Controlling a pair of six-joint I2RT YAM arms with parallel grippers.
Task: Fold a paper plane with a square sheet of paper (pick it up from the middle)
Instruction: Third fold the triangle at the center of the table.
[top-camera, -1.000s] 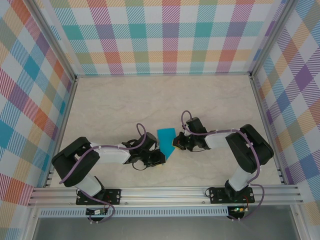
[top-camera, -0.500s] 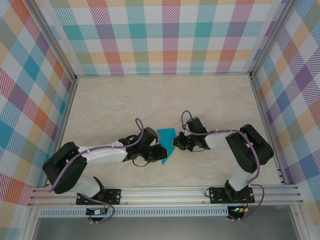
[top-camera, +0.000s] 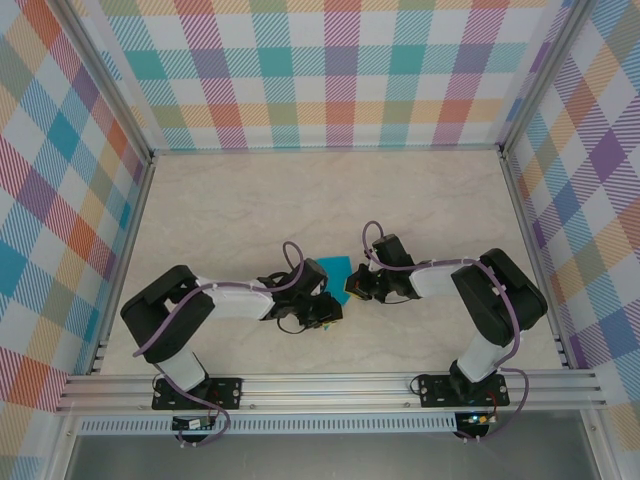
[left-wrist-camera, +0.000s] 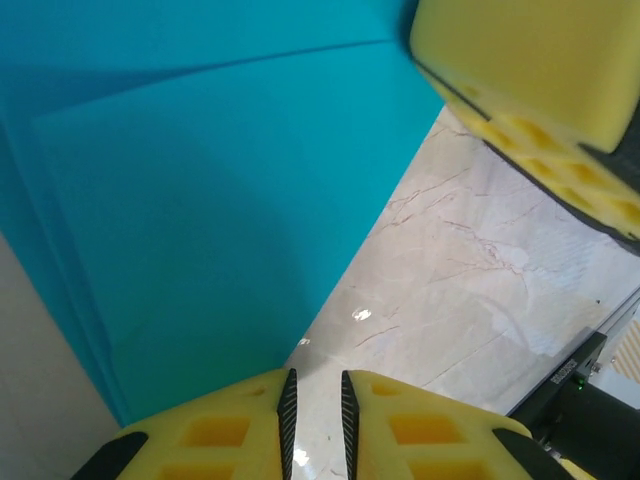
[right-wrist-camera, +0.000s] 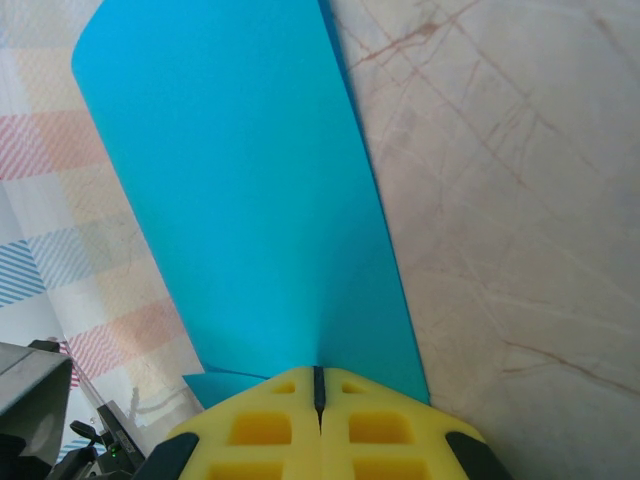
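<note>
Paper sheet (right-wrist-camera: 250, 200) tight in right end effector (right-wrist-camera: 318, 378), beside ajar left end effector (left-wrist-camera: 315, 390).

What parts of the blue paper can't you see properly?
Top view: the blue paper is partly covered by both arms' jaws; folds too small.
Left wrist view: its lower corner hides behind a yellow pad; gripped or not, unclear.
Right wrist view: its near end vanishes between the shut jaws.

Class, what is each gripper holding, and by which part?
The right gripper pinches the square sheet of paper by its edge nearest that arm. The left gripper holds nothing: its jaws stand slightly apart by the paper's corner.
</note>
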